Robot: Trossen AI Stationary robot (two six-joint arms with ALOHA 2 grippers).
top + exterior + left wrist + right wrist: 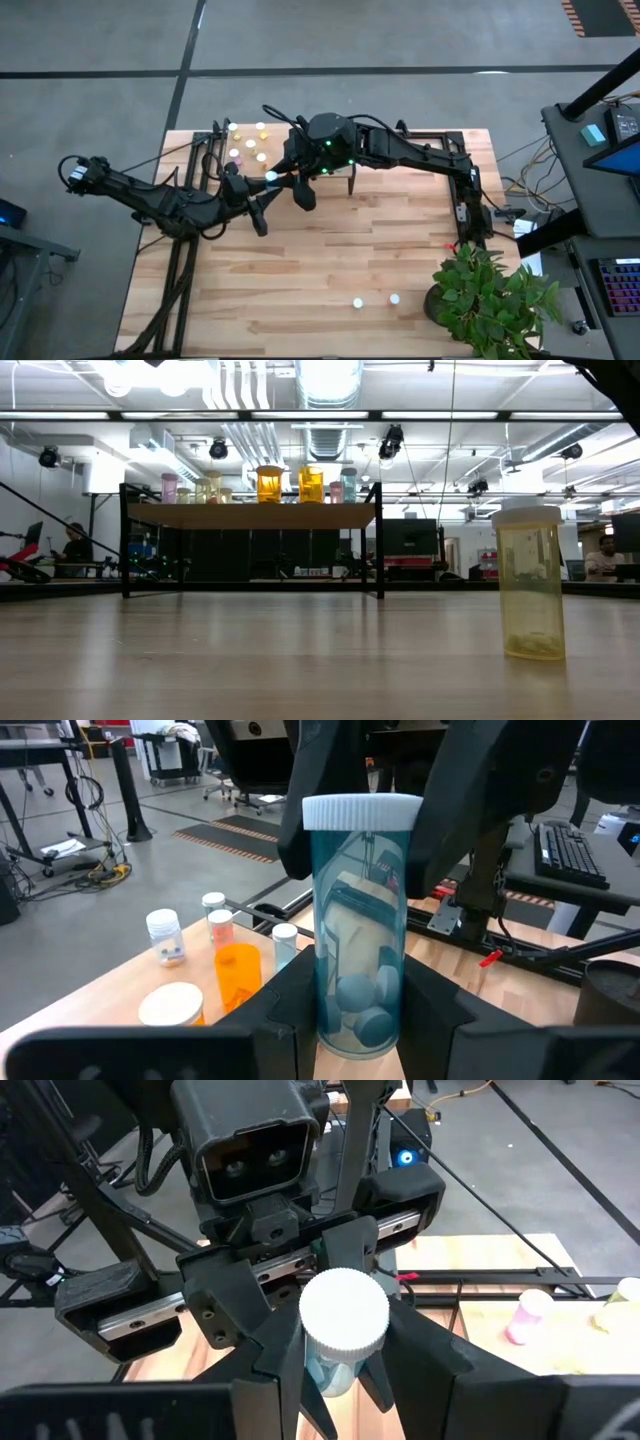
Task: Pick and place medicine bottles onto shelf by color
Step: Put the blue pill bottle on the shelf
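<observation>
A blue medicine bottle (360, 940) with a white cap (344, 1312) stands upright in the air just in front of the shelf (250, 145). My left gripper (360, 984) is shut on its lower body. My right gripper (342, 1356) reaches in from the opposite side and is closed on its upper part. In the high view the two grippers meet at the cap (270, 177). Several bottles stand on the shelf board (250, 515), among them two orange ones (269, 483). My left gripper pinches the blue bottle's lower body (322, 1005) between its two fingers, coming roughly level from the table's left. The bottle stands upright, lifted clear of the table. My right gripper has its two fingers (285, 1345) on opposite sides of the bottle's upper body, just under the cap (330, 1370). It comes from the table's right, slanting slightly down.
A yellowish bottle (529, 582) stands on the table close to the low camera. Two white-capped bottles (357, 302) (394, 299) stand near the front edge. A green potted plant (490, 300) fills the near right corner. Small bottles (165, 937) and an orange one (238, 975) crowd the shelf beside the grippers.
</observation>
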